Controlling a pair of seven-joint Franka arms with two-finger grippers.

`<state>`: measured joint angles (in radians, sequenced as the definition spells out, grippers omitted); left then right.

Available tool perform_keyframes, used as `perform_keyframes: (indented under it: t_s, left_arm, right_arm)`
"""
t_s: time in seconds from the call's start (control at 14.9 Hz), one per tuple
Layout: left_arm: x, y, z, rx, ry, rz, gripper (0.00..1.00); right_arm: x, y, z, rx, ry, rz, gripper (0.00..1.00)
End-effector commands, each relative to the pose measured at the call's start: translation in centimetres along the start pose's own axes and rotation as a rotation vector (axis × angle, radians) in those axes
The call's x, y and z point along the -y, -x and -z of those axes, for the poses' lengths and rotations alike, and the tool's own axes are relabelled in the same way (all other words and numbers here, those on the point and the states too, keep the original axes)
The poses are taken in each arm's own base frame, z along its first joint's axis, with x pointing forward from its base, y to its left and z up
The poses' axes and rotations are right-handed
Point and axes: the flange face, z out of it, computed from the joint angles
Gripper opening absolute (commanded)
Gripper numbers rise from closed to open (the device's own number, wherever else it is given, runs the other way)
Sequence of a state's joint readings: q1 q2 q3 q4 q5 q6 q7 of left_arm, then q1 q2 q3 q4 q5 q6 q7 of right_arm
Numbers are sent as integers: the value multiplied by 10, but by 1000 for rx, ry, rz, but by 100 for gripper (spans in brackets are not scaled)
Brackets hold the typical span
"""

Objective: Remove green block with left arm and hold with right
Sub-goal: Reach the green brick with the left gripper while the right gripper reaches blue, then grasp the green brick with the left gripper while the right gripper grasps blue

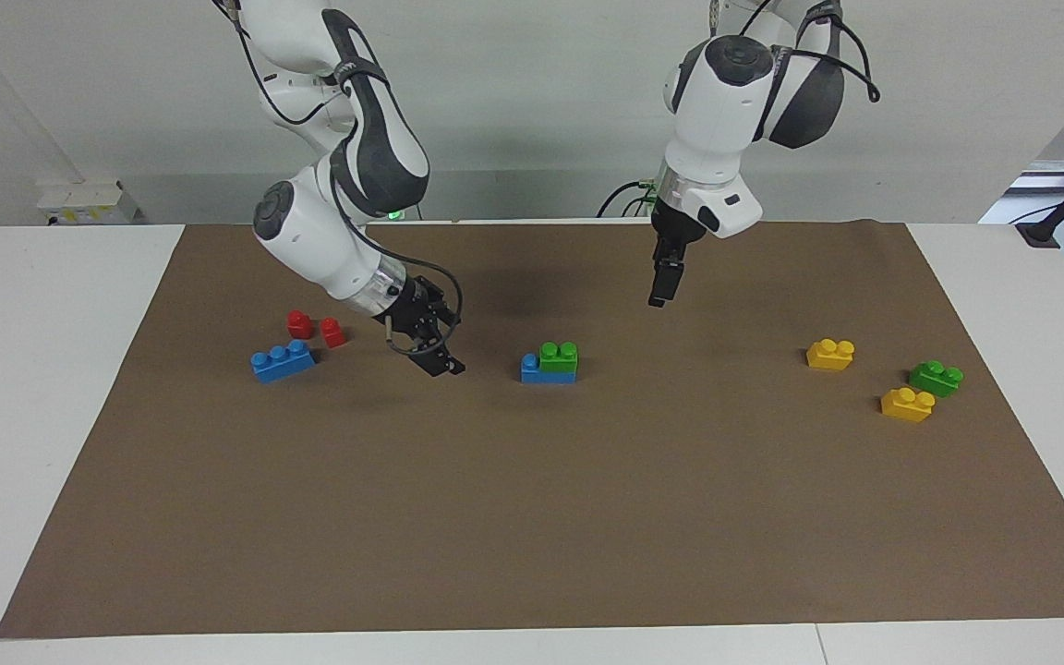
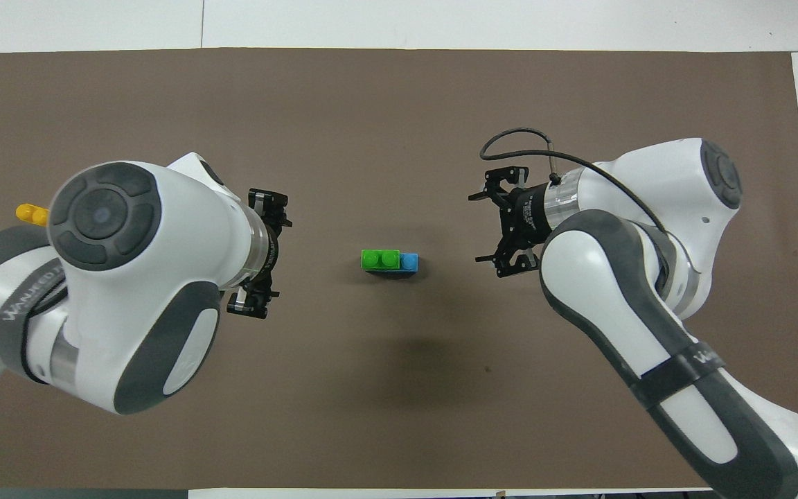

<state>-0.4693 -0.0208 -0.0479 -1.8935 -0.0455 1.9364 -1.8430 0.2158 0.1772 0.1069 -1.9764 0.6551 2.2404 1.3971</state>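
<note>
Two grippers hang open and empty over the middle of the brown mat (image 1: 587,517), one on each side of a small stack. The left gripper (image 1: 662,282), below a plain white wrist, is raised over bare mat on the left arm's side of that stack, about midway between the mat's robot-side and far edges, its fingers pointing down. The right gripper (image 1: 438,356), under a silver collar with a thin cable, is held well above the mat on the right arm's side, tilted toward the stack and apart from it. Neither one touches a brick.

Midway along the mat, the green block (image 1: 558,355) sits on top of a blue brick (image 1: 532,368), covering all but one blue stud at the right arm's end.

Toward the right arm's end of the mat lie two red bricks (image 1: 315,328) and, a little farther from the robots, a lone blue brick (image 1: 283,361).

Toward the left arm's end lie two yellow bricks (image 1: 830,354) and another green brick (image 1: 936,378) beside them.
</note>
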Motion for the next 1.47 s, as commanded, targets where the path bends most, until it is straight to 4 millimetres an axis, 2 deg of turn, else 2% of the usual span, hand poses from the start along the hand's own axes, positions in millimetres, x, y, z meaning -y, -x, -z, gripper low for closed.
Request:
perform_keyframes:
  t_s: [0.0, 0.27, 0.34, 0.47, 0.8, 1.14, 1.41]
  left_arm:
    - [-5, 21, -27, 13, 4, 134, 100]
    - [-6, 53, -63, 12, 6, 246, 100]
    - [-5, 65, -77, 8, -1, 256, 100]
    - [-1, 76, -94, 6, -5, 280, 100]
    - [4, 84, -111, -6, 29, 316, 100]
    - [-4, 88, -130, -32, 56, 342, 100]
    - [-18, 95, -146, -54, 60, 345, 100]
  right_arm:
    - [-2, 1, -25, 8, -18, -39, 99]
    - [-4, 4, -63, 3, -22, -52, 99]
    - [-5, 4, -73, 1, -25, -57, 99]
    - [-8, 10, -90, 0, -41, -59, 99]
    - [-16, 10, -117, -16, -57, -71, 100]
    - [-23, 16, -148, -28, -87, -78, 100]
    - [-24, 16, -155, -36, -97, -76, 100]
